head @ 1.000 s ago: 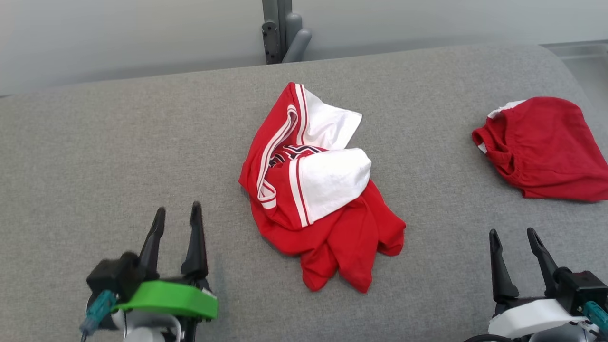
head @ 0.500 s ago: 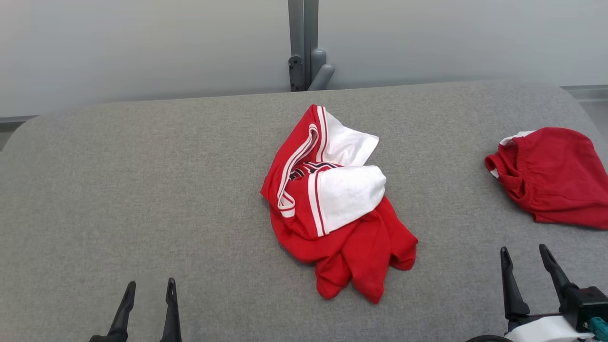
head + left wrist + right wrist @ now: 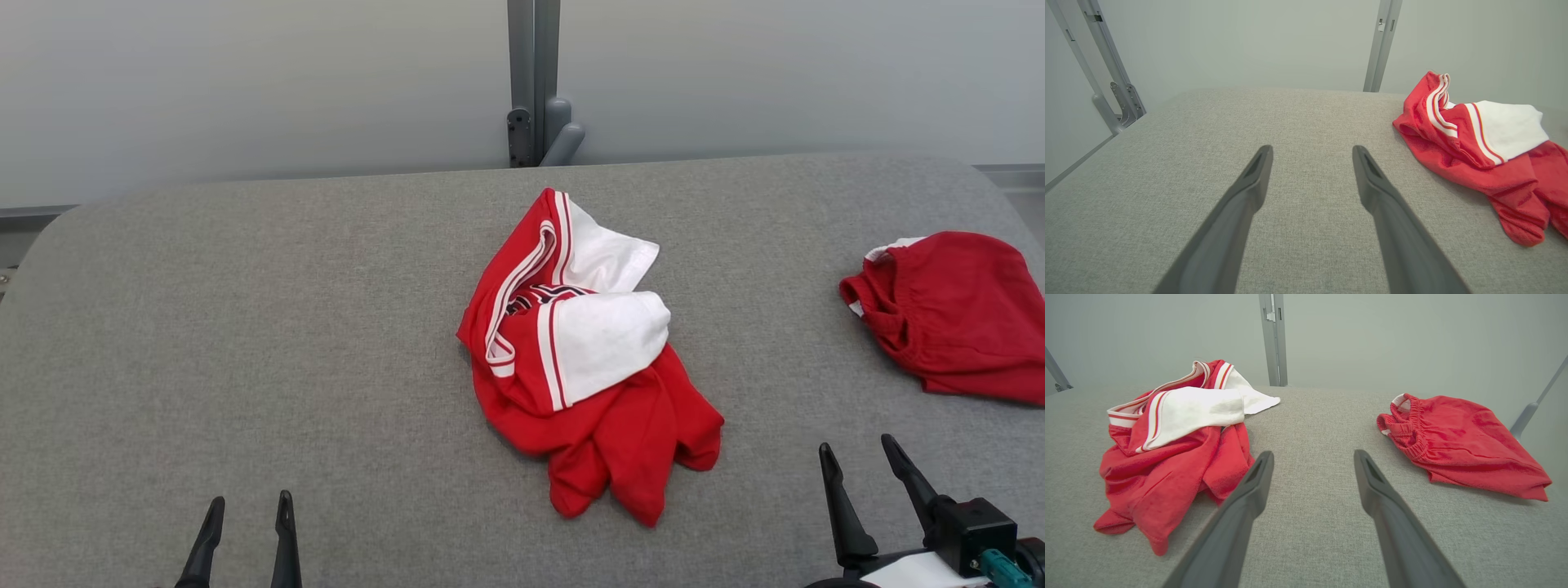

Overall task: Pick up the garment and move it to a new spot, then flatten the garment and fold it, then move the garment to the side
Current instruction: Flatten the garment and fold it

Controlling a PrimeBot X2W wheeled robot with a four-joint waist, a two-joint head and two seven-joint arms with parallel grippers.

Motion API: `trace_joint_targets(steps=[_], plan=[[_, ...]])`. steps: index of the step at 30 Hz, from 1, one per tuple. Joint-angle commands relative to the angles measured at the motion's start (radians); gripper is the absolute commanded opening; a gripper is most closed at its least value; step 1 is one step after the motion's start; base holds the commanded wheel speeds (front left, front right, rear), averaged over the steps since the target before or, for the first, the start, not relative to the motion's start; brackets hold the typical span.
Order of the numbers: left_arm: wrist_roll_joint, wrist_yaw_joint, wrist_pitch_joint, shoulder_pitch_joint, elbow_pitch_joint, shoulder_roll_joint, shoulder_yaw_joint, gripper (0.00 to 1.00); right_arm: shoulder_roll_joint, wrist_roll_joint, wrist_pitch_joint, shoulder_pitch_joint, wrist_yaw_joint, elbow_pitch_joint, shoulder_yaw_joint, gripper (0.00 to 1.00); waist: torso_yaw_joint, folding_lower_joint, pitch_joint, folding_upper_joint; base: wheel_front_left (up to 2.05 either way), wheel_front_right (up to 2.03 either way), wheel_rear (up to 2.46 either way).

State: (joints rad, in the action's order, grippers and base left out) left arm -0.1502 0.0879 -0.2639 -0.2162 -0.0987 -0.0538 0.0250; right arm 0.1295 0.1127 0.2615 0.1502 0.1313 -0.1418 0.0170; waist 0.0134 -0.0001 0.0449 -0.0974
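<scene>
Head cam has tilted up, so everything sits lower in frame; the cloth itself hasn't shifted. Left gripper has pulled back to 7 o'clock, well apart from the cloth. Right gripper is at 5 o'clock. Both jaws are wide with nothing held; looks like a staging pose flanking the target before the pick. Red-and-white jersey lies crumpled at the centre of the grey padded table, white panel on top. Red shorts sit at 3 o'clock, well apart, probably parked out of the work zone. No container in play: both garments lie straight on the fabric.
</scene>
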Motion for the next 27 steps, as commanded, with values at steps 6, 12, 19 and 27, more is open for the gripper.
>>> trace_joint_targets(steps=[6,12,19,27], plan=[[-0.024,0.005,0.0,0.01,-0.004,0.003,0.0,1.0,0.007,0.013,0.001,-0.014,-0.001,0.002,-0.009,1.0,0.002,0.0001,0.013,0.0,0.0,0.0,0.0],[-0.108,-0.015,0.0,0.105,-0.015,0.003,-0.084,1.0,0.019,0.018,0.001,-0.036,-0.001,0.013,-0.002,1.0,-0.022,0.0001,0.051,0.0,0.0,0.0,0.0],[-0.223,-0.058,0.0,0.312,-0.147,0.003,-0.294,1.0,0.025,0.027,0.001,-0.087,-0.001,0.021,-0.004,1.0,-0.091,0.0001,0.13,0.0,0.0,0.0,0.0],[-0.307,-0.147,0.039,0.53,-0.409,0.001,-0.467,1.0,-0.005,0.042,0.001,-0.138,-0.001,0.015,-0.004,1.0,-0.174,0.0001,0.201,0.0,0.0,0.0,0.0]])
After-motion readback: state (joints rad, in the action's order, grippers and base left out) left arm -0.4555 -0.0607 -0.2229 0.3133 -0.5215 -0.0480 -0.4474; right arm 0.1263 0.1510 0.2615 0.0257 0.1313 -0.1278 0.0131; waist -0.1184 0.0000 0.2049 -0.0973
